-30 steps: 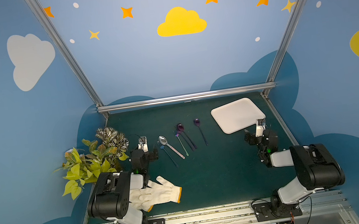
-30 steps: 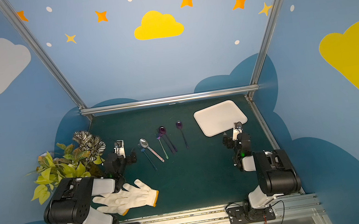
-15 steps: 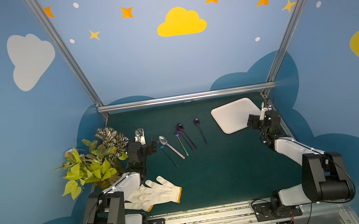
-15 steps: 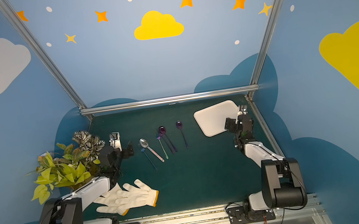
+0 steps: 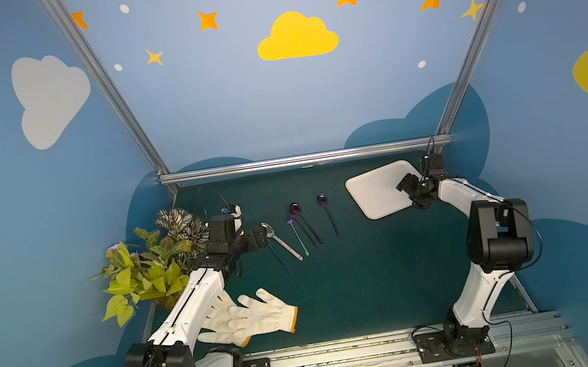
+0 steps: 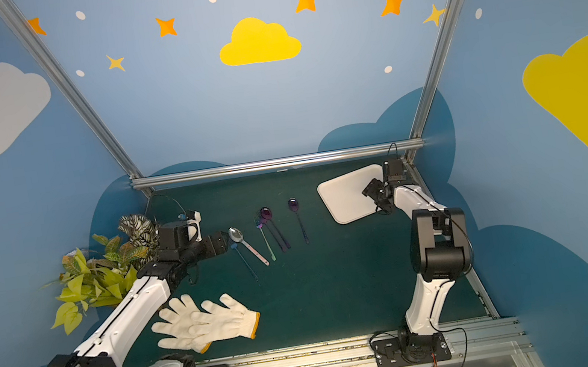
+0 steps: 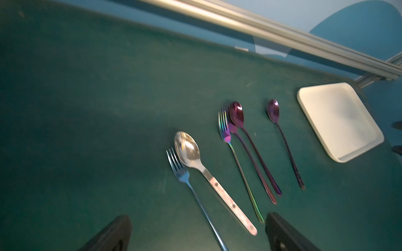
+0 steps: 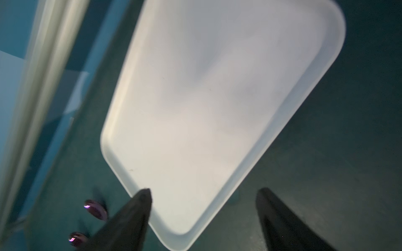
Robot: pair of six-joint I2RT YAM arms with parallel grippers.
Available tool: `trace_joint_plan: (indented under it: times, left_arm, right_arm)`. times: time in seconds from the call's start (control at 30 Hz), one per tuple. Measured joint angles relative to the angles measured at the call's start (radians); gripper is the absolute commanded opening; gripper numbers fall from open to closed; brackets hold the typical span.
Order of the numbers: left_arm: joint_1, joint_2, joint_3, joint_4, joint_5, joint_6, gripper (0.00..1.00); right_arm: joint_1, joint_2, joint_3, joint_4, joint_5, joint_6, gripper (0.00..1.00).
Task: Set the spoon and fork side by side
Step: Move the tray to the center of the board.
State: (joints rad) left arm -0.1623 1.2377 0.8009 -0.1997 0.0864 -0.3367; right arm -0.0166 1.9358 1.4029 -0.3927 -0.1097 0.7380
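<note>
The left gripper (image 5: 261, 236), jaws wide apart, is nearest: spoon (image 5: 281, 241) and fork (image 5: 280, 258) lie just right of it, handles slanting lower-right; the right gripper (image 5: 408, 194), also spread, hangs over the tray (image 5: 376, 192)

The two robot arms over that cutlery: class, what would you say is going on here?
Neither arm holds anything. The left gripper is open, right beside the silver spoon and the blue fork, which lie close together on the green table. The right gripper is open above one edge of the white tray. A purple spoon and other cutlery lie in between, untouched.
</note>
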Motion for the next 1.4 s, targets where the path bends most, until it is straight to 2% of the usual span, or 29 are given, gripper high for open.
trace_joint_plan:
  times: [0.17,0.3,0.37,0.57,0.9,1.0,1.13,1.33,1.4]
  left_arm:
    - [-0.028,0.037,0.001,-0.08,0.091,-0.056,1.0]
    - [-0.058,0.039,0.012,-0.129,0.121,-0.052,1.0]
    - [-0.062,0.039,0.023,-0.145,0.123,-0.049,1.0]
    - [-0.062,0.038,0.035,-0.165,0.122,-0.047,1.0]
    - [-0.062,0.013,0.035,-0.182,0.102,-0.041,1.0]
    - [-0.062,0.005,0.035,-0.185,0.093,-0.037,1.0]
    - [-0.062,-0.006,0.035,-0.191,0.078,-0.034,1.0]
    - [-0.062,-0.036,0.035,-0.197,0.056,-0.032,1.0]
    - [-0.062,-0.045,0.035,-0.201,0.051,-0.029,1.0]
  right_arm:
    - [0.147,0.161,0.333,-0.251,0.058,-0.122,0.98]
    - [0.29,0.149,0.383,-0.352,0.138,-0.235,0.96]
    - [0.322,0.162,0.406,-0.402,0.149,-0.29,0.86]
    - [0.338,0.256,0.482,-0.491,0.206,-0.426,0.66]
    - [0.368,0.397,0.555,-0.589,0.196,-0.613,0.43]
    - [0.38,0.401,0.557,-0.604,0.212,-0.634,0.39]
    - [0.39,0.402,0.557,-0.612,0.26,-0.642,0.26]
    - [0.39,0.401,0.545,-0.612,0.325,-0.646,0.0]
    - [0.394,0.391,0.53,-0.599,0.341,-0.634,0.0]
